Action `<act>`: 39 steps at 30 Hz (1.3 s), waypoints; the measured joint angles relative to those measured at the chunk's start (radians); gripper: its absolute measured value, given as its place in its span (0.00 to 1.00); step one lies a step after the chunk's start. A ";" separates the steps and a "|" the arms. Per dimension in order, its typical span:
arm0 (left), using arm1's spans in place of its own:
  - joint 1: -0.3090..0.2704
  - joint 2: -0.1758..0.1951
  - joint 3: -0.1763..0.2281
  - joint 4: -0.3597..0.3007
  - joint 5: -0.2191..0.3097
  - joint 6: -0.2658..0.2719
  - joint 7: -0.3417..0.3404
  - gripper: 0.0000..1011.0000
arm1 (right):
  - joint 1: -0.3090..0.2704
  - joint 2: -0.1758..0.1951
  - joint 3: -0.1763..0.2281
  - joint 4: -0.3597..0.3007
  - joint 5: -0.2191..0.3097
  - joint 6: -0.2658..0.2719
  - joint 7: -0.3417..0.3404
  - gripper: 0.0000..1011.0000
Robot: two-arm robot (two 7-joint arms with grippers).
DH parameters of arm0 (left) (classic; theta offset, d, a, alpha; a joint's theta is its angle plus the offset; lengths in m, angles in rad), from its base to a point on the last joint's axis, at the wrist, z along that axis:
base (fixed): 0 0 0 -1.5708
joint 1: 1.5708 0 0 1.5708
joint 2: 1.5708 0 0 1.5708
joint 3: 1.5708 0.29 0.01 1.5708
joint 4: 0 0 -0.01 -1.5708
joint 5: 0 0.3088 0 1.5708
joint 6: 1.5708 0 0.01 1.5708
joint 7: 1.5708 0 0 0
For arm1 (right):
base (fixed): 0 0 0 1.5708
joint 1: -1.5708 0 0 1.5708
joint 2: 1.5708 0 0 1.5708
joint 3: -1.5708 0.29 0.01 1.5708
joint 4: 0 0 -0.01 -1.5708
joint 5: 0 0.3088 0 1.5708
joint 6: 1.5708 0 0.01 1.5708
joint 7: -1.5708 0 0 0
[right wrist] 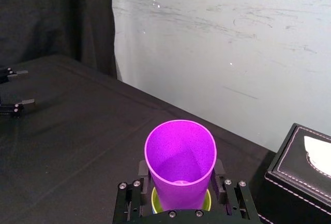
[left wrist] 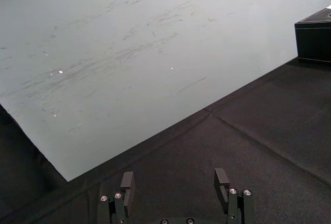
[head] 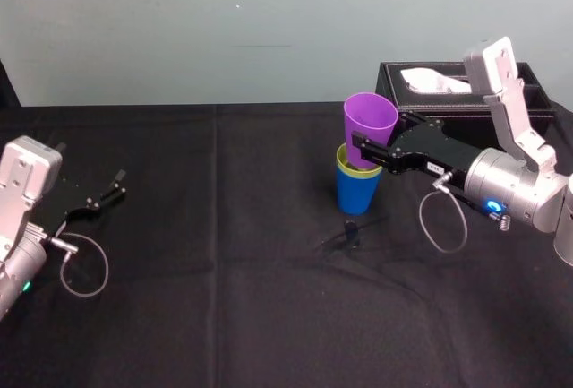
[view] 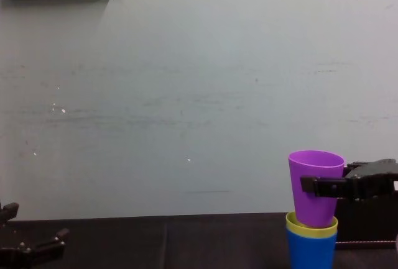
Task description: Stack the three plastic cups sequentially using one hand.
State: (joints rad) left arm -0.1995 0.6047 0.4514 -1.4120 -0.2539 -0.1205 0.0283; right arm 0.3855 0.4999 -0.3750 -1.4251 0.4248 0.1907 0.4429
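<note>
— Purple cup [right wrist: 180, 164], right of centre in the head view: who holds it?
— Right gripper [head: 363, 148], fingers clamped on its wall, base just inside the yellow-green cup [view: 311, 224] nested in the blue cup [view: 311, 250], probably to seat the last one.
— Around?
— Left gripper [head: 112, 189] parked lower left, fingers apart; black desk [head: 224, 271], tissue box [head: 448, 83] behind, scuffed pale wall [view: 186, 95].

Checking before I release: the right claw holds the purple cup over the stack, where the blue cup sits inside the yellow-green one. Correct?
One slip: the nesting is reversed. The chest view shows the yellow-green cup sitting inside the blue cup. The right claw does hold the purple cup over that stack; the left claw lies open, far left.
</note>
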 joint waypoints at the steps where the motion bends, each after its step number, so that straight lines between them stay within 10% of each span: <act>1: 0.000 0.000 0.000 0.000 0.000 0.000 0.000 1.00 | 0.000 0.000 0.000 0.000 0.000 0.000 0.000 0.71; 39: 0.000 0.000 0.000 0.000 0.000 0.000 0.000 1.00 | 0.005 -0.017 -0.015 0.057 -0.024 -0.019 0.018 0.71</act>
State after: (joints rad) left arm -0.1996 0.6047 0.4514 -1.4120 -0.2539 -0.1205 0.0283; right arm 0.3908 0.4828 -0.3902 -1.3685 0.4005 0.1714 0.4612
